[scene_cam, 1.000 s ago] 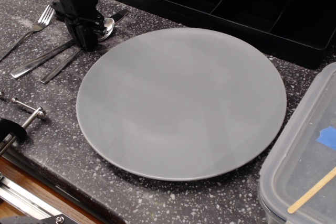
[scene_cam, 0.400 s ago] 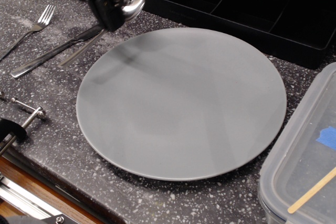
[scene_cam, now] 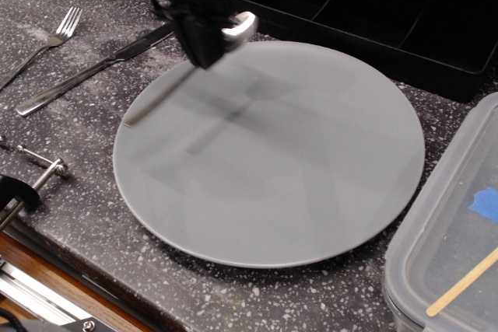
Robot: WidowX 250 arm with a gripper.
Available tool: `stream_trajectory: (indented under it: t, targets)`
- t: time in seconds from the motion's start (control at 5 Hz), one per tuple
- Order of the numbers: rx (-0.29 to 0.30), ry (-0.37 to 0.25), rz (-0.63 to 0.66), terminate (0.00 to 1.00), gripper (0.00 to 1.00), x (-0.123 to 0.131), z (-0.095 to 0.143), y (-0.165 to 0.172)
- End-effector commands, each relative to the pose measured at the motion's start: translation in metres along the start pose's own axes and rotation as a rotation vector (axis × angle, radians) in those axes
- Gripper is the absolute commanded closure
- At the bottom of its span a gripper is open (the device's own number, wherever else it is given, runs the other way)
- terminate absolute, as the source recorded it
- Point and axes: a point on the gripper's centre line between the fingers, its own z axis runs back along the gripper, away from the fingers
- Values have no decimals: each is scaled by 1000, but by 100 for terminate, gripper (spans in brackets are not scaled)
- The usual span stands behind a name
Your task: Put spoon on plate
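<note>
The large round grey plate (scene_cam: pixel 296 169) lies flat in the middle of the dark speckled counter. My black gripper (scene_cam: pixel 204 43) hangs over the plate's upper left part and is shut on the silver spoon (scene_cam: pixel 235 30). The spoon's bowl sticks out to the right of the fingers. Its long handle slants down to the left, blurred, ending over the plate's left rim. The spoon is held up off the counter.
A metal knife (scene_cam: pixel 85 74) and a fork (scene_cam: pixel 54 36) lie on the counter at upper left. A black compartment tray (scene_cam: pixel 373 5) runs along the back. A clear plastic container (scene_cam: pixel 455 231) stands at the right edge. A metal clamp (scene_cam: pixel 39 165) sits at the left front edge.
My gripper has lifted the spoon off the counter beside the knife and carried it right and forward, over the plate's upper left part.
</note>
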Motion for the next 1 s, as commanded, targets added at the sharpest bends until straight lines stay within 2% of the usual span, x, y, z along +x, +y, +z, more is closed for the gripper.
stream_trajectory:
  t: [0.0,0.2,0.4,0.6,0.8]
  targets:
    - [59,-74,81,0,100,6,-12,-16]
    - [72,-94,104,0,0,9,-14,-14]
    - [83,-97,122,0,0,13,-2,-13]
    - [83,-97,122,0,0,13,-2,-13]
    - [83,-97,122,100,0,13,-2,-13]
